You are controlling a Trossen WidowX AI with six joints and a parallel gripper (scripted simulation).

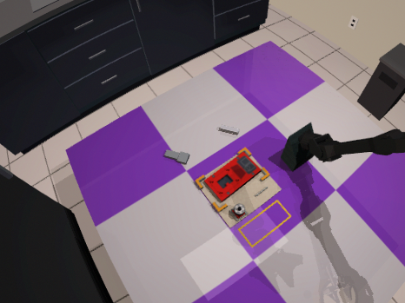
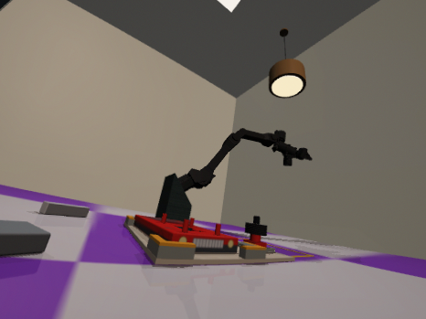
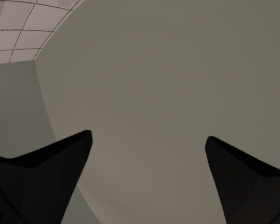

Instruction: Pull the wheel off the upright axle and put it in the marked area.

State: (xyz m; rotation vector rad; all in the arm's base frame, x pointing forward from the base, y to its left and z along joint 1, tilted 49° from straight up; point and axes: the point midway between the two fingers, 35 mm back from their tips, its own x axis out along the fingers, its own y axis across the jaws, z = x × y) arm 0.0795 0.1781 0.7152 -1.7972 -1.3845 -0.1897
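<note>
Top view: the wheel (image 1: 239, 208) (image 2: 256, 228) sits on the upright axle (image 2: 256, 218), whose tip pokes up through it (so it has yet to come off). The axle stands on a red base (image 2: 256, 239) at one corner of a beige board (image 1: 268, 190) (image 2: 215, 258). Just beside that corner, on the purple part of the checkered table (image 1: 143, 239) (image 2: 114, 288), a yellow outline (image 1: 245, 239) (image 2: 302, 254) marks the area, with the wheel outside it. Also on the board lies a red car-like body (image 1: 217, 189) (image 2: 151, 224), framed by orange-topped corner blocks (four of them, seen from above), with short red posts rising from it in the exterior view. Beyond the board, apart from it, are a grey two-part piece (image 1: 176, 156) and a pale ribbed bar (image 1: 229, 129). The black arm (image 1: 361, 147) (image 2: 222, 154) rises from a dark pedestal (image 1: 292, 154) (image 2: 174, 201). Its gripper (image 2: 310, 156) (image 3: 150, 140) hangs in the air well above the table, fingers spread wide, with nothing between them (only wall shows in the gap).
</note>
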